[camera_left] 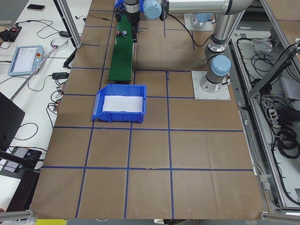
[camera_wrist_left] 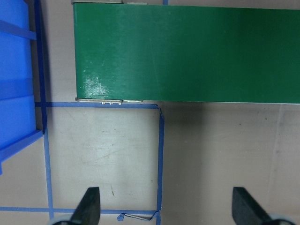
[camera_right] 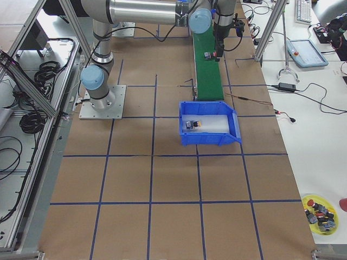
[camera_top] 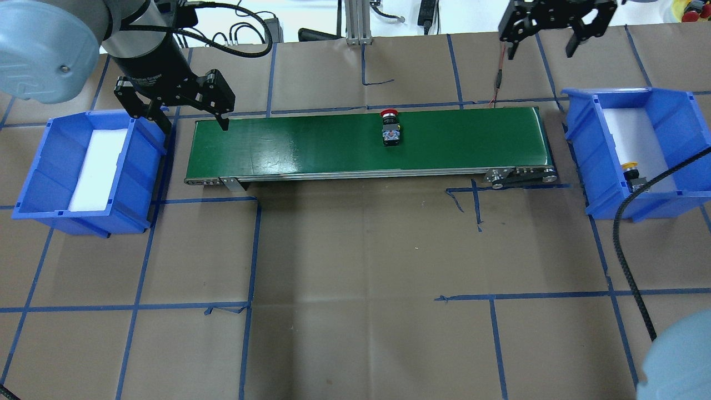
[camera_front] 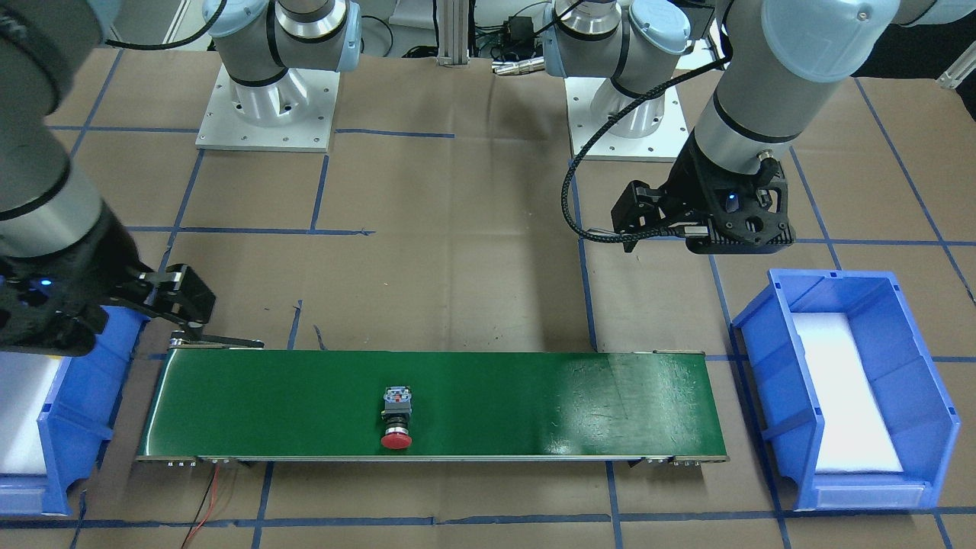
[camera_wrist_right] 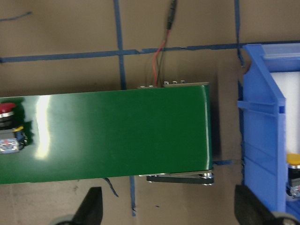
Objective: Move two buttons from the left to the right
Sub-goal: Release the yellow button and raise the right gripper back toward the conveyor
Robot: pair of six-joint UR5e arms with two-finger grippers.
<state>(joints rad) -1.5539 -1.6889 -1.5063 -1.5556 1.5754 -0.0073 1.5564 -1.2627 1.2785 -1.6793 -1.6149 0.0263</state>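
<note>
The red-capped button lies on its side at the middle of the green conveyor belt; it also shows in the front view and at the left edge of the right wrist view. The yellow-capped button lies in the right blue bin and shows in the right wrist view. My left gripper is open and empty off the belt's long edge near its left end, its fingers wide apart. My right gripper is open and empty over the belt's right end, its fingers spread.
The left blue bin holds only a white foam pad. A red-and-black wire runs from the belt's right end. Blue tape lines cross the brown table. A black cable hangs near the right bin.
</note>
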